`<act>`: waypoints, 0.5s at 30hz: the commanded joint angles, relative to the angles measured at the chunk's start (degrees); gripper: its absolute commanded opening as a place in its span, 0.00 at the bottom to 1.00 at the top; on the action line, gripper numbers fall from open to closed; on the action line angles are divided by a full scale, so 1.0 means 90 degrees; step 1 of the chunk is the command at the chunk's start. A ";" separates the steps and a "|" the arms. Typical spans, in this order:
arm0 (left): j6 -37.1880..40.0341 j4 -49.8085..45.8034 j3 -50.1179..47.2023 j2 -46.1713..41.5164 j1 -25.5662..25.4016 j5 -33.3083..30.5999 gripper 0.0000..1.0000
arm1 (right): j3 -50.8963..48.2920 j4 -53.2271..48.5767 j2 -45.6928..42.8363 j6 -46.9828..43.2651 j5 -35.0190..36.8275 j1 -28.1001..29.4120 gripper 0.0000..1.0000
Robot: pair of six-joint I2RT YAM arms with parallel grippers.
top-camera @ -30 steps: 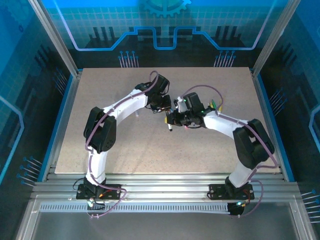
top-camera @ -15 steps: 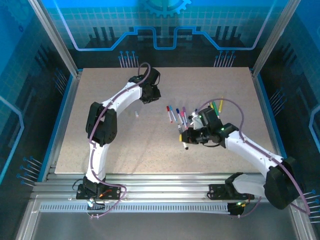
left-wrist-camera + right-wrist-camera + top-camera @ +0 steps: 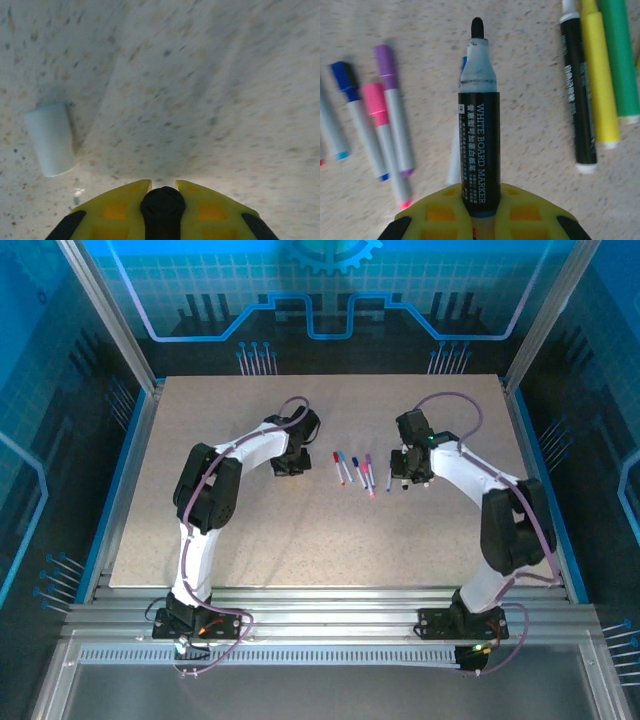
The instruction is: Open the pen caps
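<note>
Right hand (image 3: 482, 192) pinches an uncapped black marker (image 3: 479, 145); left hand (image 3: 162, 186) pinches a black cap (image 3: 162, 206), mostly hidden.

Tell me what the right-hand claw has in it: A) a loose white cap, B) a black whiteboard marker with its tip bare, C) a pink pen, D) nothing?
B: the right wrist view shows the right gripper closed on a black whiteboard marker, its dark tip uncovered.
</note>
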 commanded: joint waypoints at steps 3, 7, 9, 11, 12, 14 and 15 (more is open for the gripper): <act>0.0084 -0.0023 -0.0302 -0.0357 0.0130 -0.0147 0.00 | 0.0509 -0.0351 0.0668 -0.0396 0.0599 -0.0273 0.00; 0.0104 -0.0037 -0.0369 -0.0326 0.0221 -0.0109 0.00 | 0.0691 -0.0349 0.0993 -0.0439 0.0620 -0.0338 0.00; 0.0125 -0.0060 -0.0355 -0.0304 0.0249 -0.0097 0.00 | 0.0751 -0.0349 0.1135 -0.0439 0.0616 -0.0343 0.00; 0.0126 -0.0096 -0.0344 -0.0287 0.0260 -0.0115 0.00 | 0.0776 -0.0350 0.1231 -0.0429 0.0631 -0.0343 0.01; 0.0126 -0.0101 -0.0342 -0.0296 0.0269 -0.0124 0.00 | 0.0779 -0.0350 0.1278 -0.0432 0.0638 -0.0343 0.02; 0.0114 -0.0110 -0.0326 -0.0296 0.0270 -0.0112 0.06 | 0.0796 -0.0384 0.1340 -0.0410 0.0692 -0.0343 0.04; 0.0114 -0.0119 -0.0315 -0.0301 0.0270 -0.0107 0.09 | 0.0787 -0.0389 0.1355 -0.0413 0.0723 -0.0336 0.04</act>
